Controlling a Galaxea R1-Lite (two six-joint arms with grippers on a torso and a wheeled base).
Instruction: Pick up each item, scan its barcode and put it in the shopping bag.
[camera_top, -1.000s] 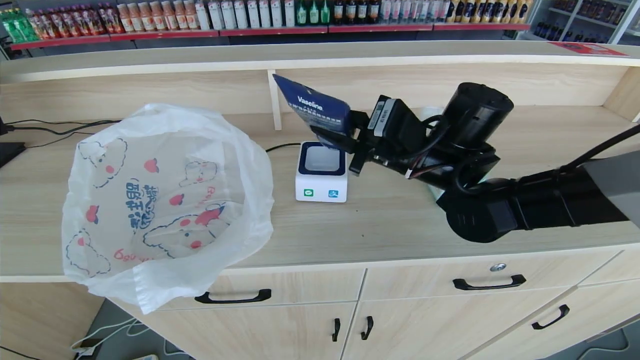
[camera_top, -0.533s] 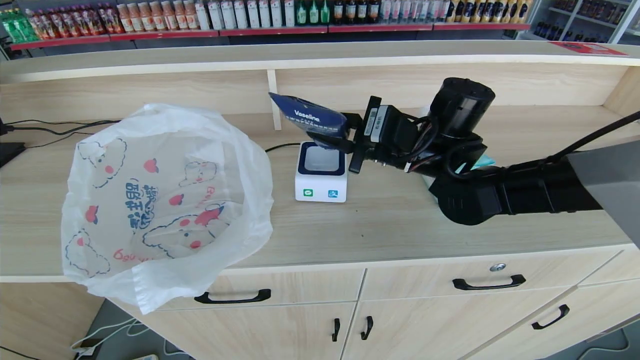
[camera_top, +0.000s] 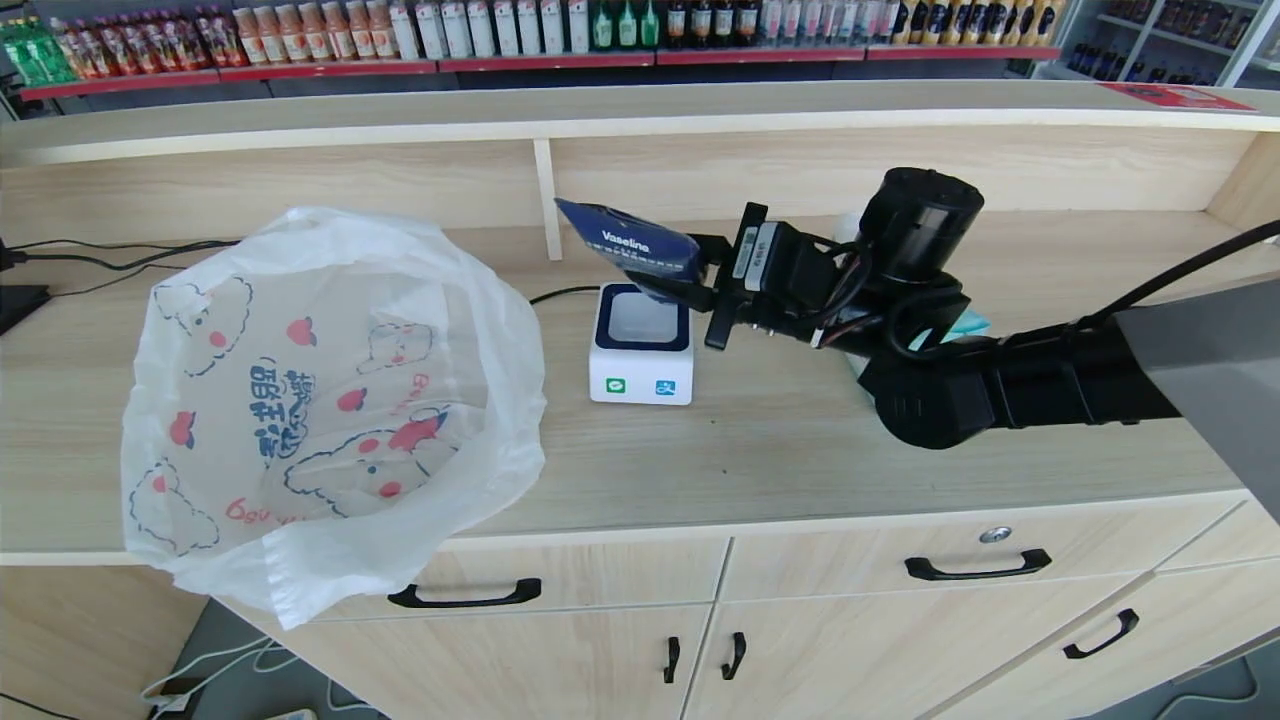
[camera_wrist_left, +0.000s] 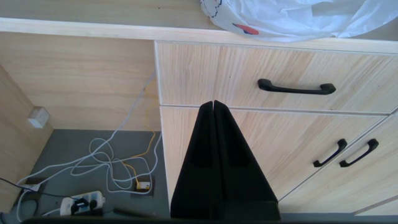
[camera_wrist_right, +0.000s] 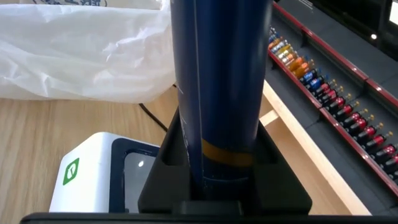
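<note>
Right tool (camera_top: 697, 276) is clamped on the blue tube (camera_top: 628, 240), held above the scanner (camera_top: 641, 348) on the bench (camera_top: 780, 440); left tool (camera_wrist_left: 214, 111) is pressed together.

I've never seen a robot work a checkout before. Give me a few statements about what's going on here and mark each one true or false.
1. The right gripper holds a dark blue tube. True.
2. The tube is already inside the shopping bag. False: it is held just above the scanner, outside the bag.
3. The shopping bag sits on the counter to the robot's left of the scanner. True.
4. The left gripper is wide open over the counter. False: its fingers are shut together, and it hangs low in front of the drawer fronts.
</note>
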